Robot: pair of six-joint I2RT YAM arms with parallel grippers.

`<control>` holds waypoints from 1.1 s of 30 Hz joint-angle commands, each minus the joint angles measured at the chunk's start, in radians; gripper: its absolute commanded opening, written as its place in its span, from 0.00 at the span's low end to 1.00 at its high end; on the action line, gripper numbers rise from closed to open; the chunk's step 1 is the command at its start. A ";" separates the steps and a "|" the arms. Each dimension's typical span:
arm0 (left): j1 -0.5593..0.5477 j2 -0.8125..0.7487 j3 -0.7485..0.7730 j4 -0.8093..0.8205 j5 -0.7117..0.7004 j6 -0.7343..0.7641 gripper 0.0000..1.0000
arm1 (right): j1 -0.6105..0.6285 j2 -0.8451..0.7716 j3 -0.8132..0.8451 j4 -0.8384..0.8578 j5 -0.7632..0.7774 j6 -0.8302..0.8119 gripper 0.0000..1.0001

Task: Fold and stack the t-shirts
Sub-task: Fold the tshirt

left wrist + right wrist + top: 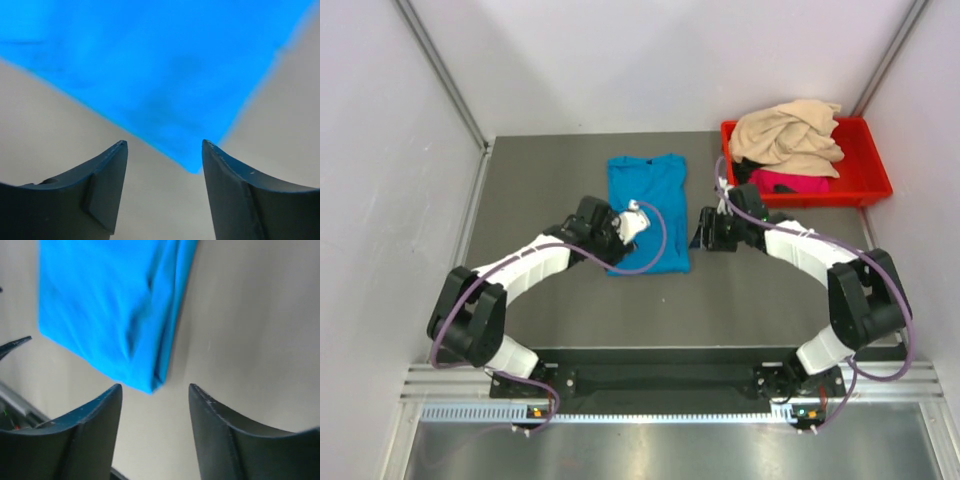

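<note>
The turquoise-blue t-shirt (648,205) lies flat on the table, folded lengthwise into a narrow rectangle. My left gripper (620,245) is open and empty just above its near left corner, which shows in the left wrist view (170,75). My right gripper (705,236) is open and empty just right of the shirt's near right corner, which shows in the right wrist view (115,315). The beige-tan t-shirt (785,135) lies crumpled on top of the magenta-pink t-shirt (788,183) in the red bin (860,165).
The red bin stands at the back right of the grey table (550,300). White walls close in the left, back and right sides. A black rail (660,375) runs along the near edge by the arm bases.
</note>
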 commanded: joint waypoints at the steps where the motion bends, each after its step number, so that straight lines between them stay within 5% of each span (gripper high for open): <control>1: -0.034 -0.007 -0.076 -0.051 0.095 0.168 0.67 | 0.025 0.001 -0.110 0.127 -0.108 0.044 0.55; 11: -0.060 0.042 -0.157 0.074 0.057 0.212 0.70 | 0.056 0.093 -0.194 0.348 -0.212 0.159 0.50; 14: -0.066 0.065 -0.173 0.105 0.066 0.193 0.63 | 0.056 0.116 -0.210 0.373 -0.207 0.171 0.31; 15: -0.066 0.069 -0.174 0.113 0.059 0.189 0.58 | 0.054 0.115 -0.210 0.370 -0.207 0.170 0.20; 19: -0.066 0.080 -0.165 0.107 -0.009 0.165 0.05 | 0.045 0.083 -0.197 0.313 -0.172 0.134 0.03; 20: -0.066 0.074 -0.161 0.097 -0.026 0.158 0.00 | 0.042 0.076 -0.195 0.282 -0.164 0.124 0.01; 27: -0.049 -0.015 -0.203 -0.088 -0.052 0.222 0.00 | 0.008 0.036 -0.186 0.110 -0.137 -0.007 0.00; 33: -0.056 -0.049 -0.226 -0.199 0.037 0.219 0.00 | 0.024 0.036 -0.232 0.136 -0.195 0.008 0.00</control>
